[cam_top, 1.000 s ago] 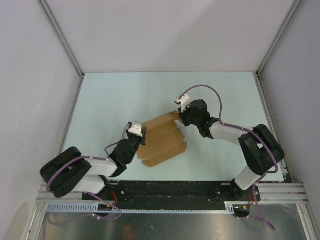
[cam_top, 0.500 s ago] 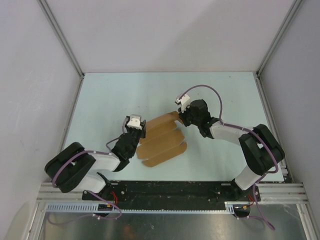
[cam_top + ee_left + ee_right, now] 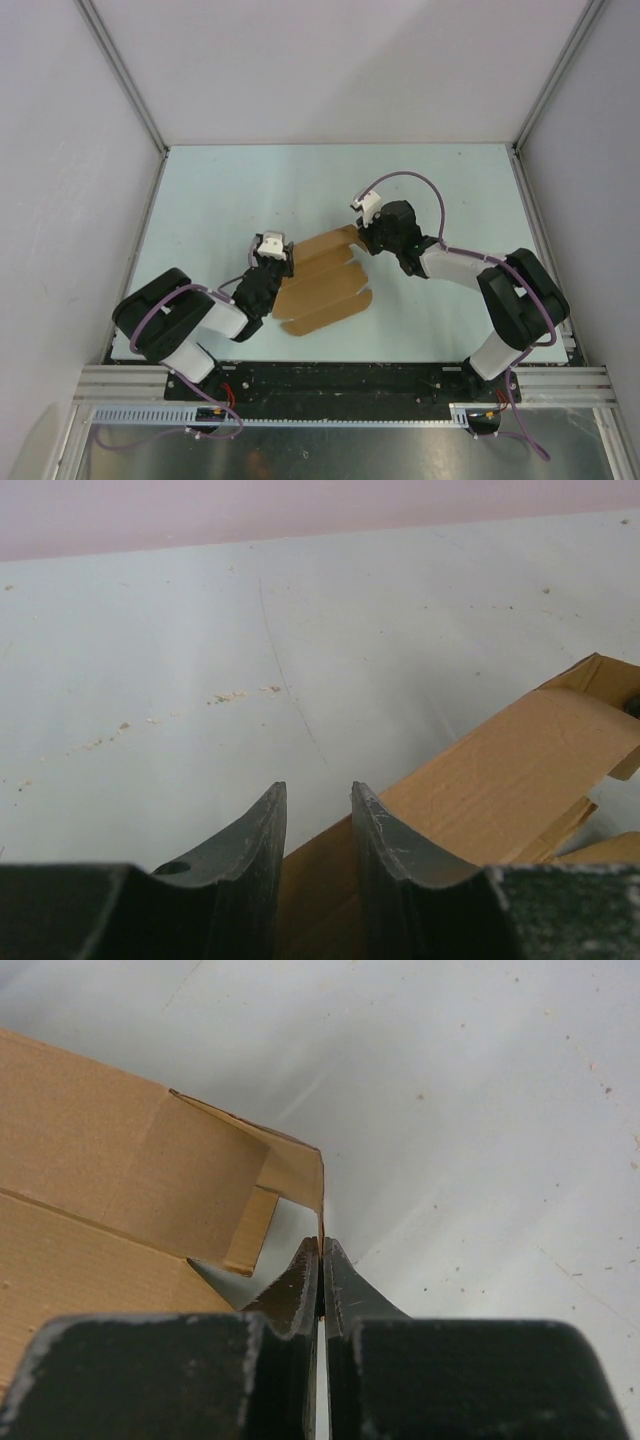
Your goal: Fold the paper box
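The paper box [image 3: 322, 285] is a flat tan die-cut sheet with tabs, lying mid-table between both arms. My left gripper [image 3: 274, 262] is at its left edge. In the left wrist view the fingers [image 3: 268, 825] stand apart over that edge of the cardboard [image 3: 500, 770], which shows in the gap without being pinched. My right gripper [image 3: 361, 232] is at the sheet's far right corner. There a thin flap [image 3: 300, 1165] is raised off the table and runs edge-on into the right gripper [image 3: 322, 1248], whose jaws are pressed together on it.
The pale table [image 3: 220, 195] is walled by white panels with metal frame posts [image 3: 125, 85] at left and right. The arm bases sit on a black rail [image 3: 340, 385] at the near edge. A purple cable [image 3: 410, 178] loops above the right wrist.
The left arm has swung its elbow rightward and the left gripper has slid a little farther along the sheet's left edge, its jaws wider than before. The right gripper keeps its hold on the flap.
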